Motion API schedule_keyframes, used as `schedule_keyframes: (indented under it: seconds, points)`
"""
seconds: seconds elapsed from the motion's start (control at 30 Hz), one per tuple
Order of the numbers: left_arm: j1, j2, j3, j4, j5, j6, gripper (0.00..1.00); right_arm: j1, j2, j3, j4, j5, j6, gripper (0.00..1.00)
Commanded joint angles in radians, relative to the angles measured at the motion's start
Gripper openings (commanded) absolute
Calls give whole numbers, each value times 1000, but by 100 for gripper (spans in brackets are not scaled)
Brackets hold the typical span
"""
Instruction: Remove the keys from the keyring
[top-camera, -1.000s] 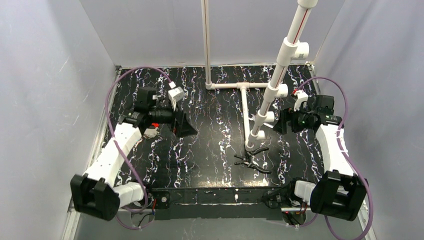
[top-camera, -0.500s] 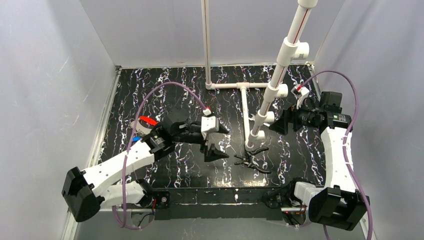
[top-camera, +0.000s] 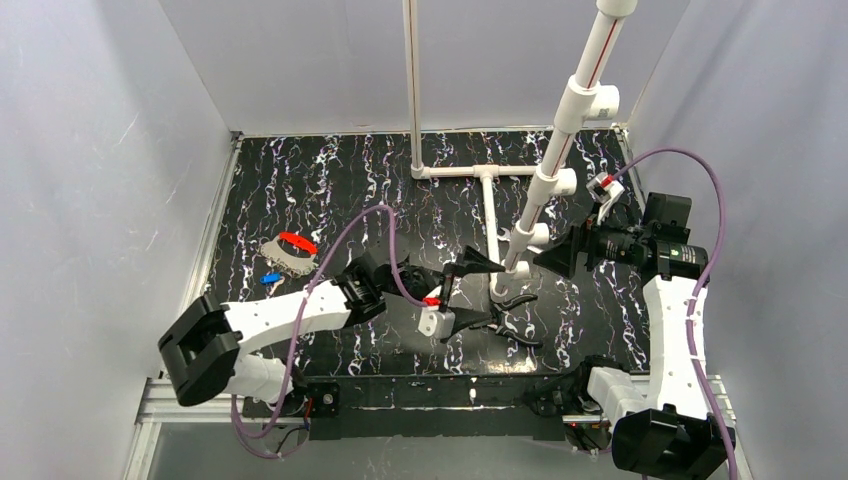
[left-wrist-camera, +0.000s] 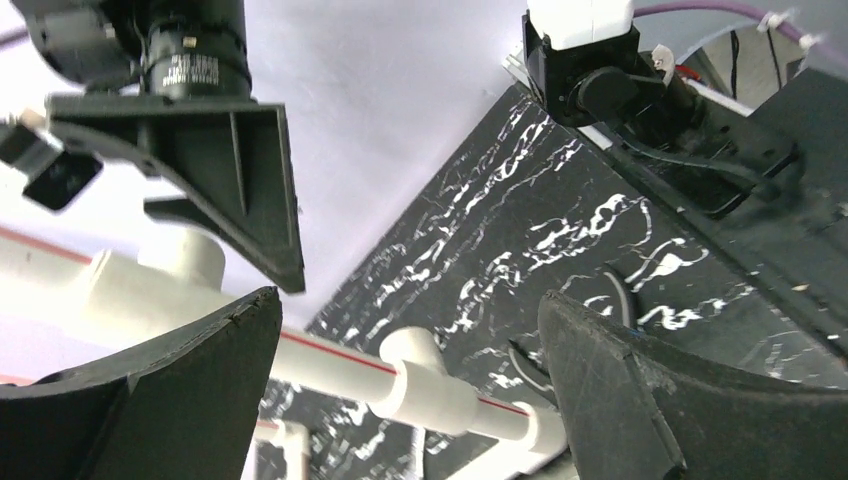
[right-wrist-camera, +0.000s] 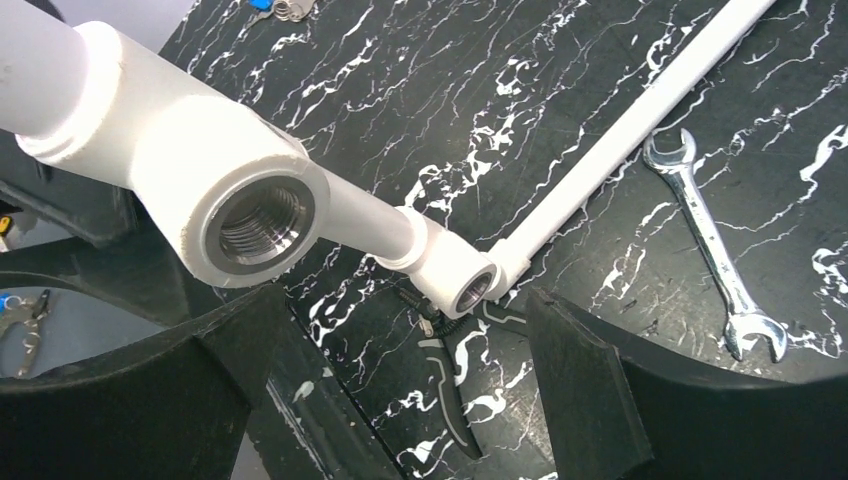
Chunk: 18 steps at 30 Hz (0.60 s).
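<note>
The red keyring (top-camera: 297, 242) lies on the black marbled table at the left. The grey keys (top-camera: 283, 258) are bunched against it, and a small blue-headed key (top-camera: 270, 279) lies just in front. No gripper touches them. My left gripper (top-camera: 472, 292) is open and empty near mid-table, far right of the keys and beside the pliers (top-camera: 512, 322). In the left wrist view the left gripper (left-wrist-camera: 408, 310) frames a white pipe. My right gripper (top-camera: 550, 257) is open and empty by the pipe stand. In the right wrist view the right gripper (right-wrist-camera: 405, 300) hovers over the pliers (right-wrist-camera: 455, 375), and the keys (right-wrist-camera: 285, 8) show at the top edge.
A white PVC pipe frame (top-camera: 545, 185) rises from a T-base (top-camera: 487, 200) at the middle back and stands between the two grippers. A silver wrench (right-wrist-camera: 715, 250) lies on the table right of the base pipe. Grey walls close in three sides.
My left arm has swung from the far left to mid-table beside the pliers. The keyring and keys now lie uncovered at the left. The right gripper has shifted slightly.
</note>
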Motion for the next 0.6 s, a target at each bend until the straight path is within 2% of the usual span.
schedule_keyframes:
  seconds: [0.0, 0.17, 0.33, 0.57]
  points:
    - [0, 73, 88, 76, 128, 238, 99, -5, -8, -5, 11, -66, 33, 98]
    - [0, 156, 164, 75, 112, 304, 99, -3, -7, -5, 132, -105, 154, 98]
    - [17, 215, 217, 75, 95, 308, 94, -3, -11, -52, 334, -84, 303, 98]
    - [100, 298, 303, 75, 85, 246, 90, -3, 12, -100, 587, -45, 477, 98]
